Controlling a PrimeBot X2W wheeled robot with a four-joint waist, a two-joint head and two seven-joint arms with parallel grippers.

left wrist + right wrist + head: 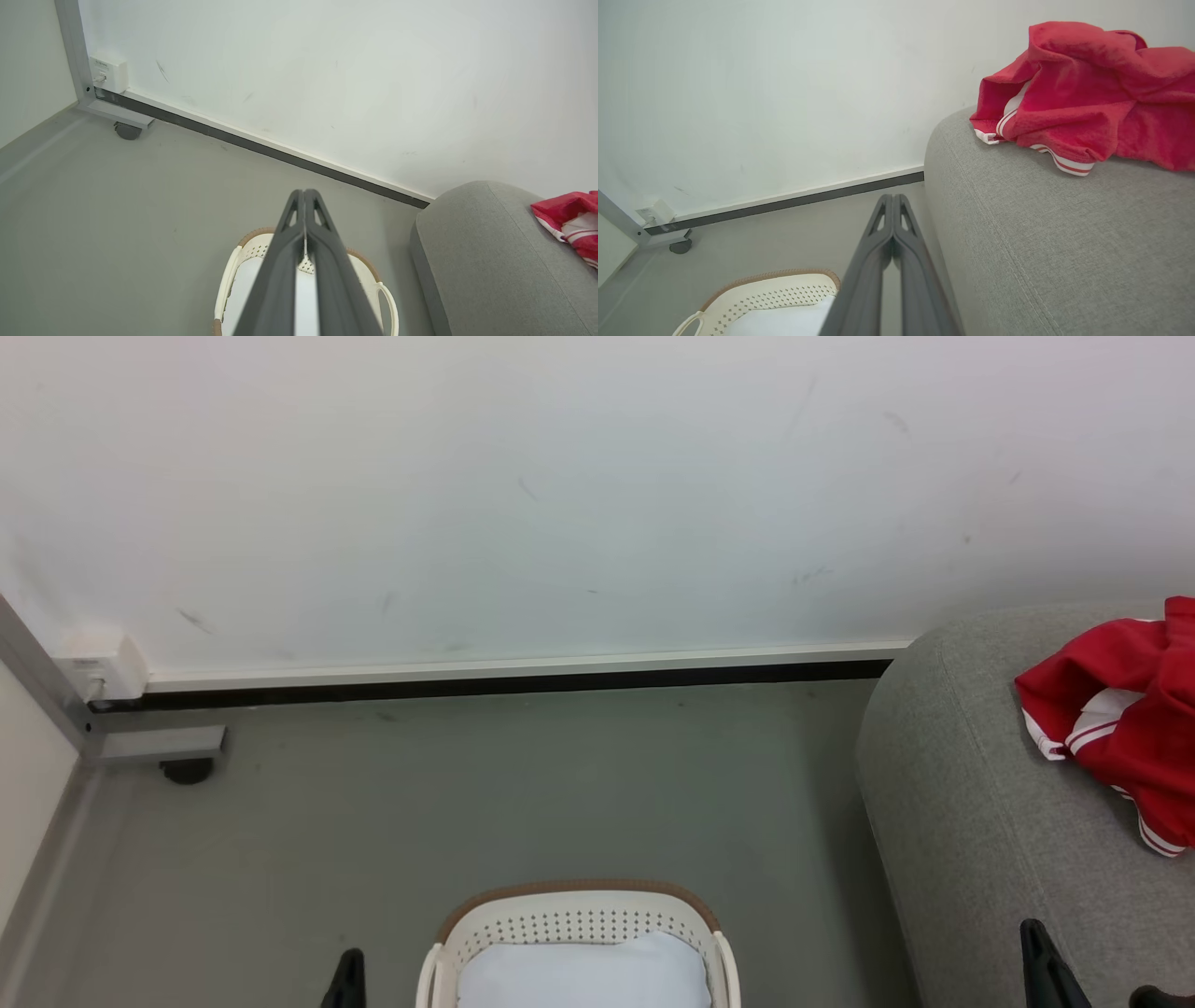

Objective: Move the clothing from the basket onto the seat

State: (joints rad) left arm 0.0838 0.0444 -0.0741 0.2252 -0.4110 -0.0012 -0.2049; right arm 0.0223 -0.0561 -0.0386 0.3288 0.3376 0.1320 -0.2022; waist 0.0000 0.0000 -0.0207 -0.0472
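The red clothing (1120, 719) lies crumpled on top of the grey seat (971, 803) at the right, its white-striped hems showing; the right wrist view has the clothing (1078, 93) on the seat (1041, 224) too. The cream basket (579, 919) with its brown rim stands on the floor at the bottom centre, left of the seat. My left gripper (304, 193) is shut with nothing in it, above the basket (233, 275). My right gripper (893, 198) is also shut and holds nothing, low beside the seat's front edge, well short of the clothing.
A pale bluish-white flat cloth (583, 975) lies inside the basket. A white wall with a dark baseboard (504, 683) runs behind. A wall socket box (98, 667) and a small castor (187, 770) sit at the far left corner. Grey floor (467, 793) surrounds the basket.
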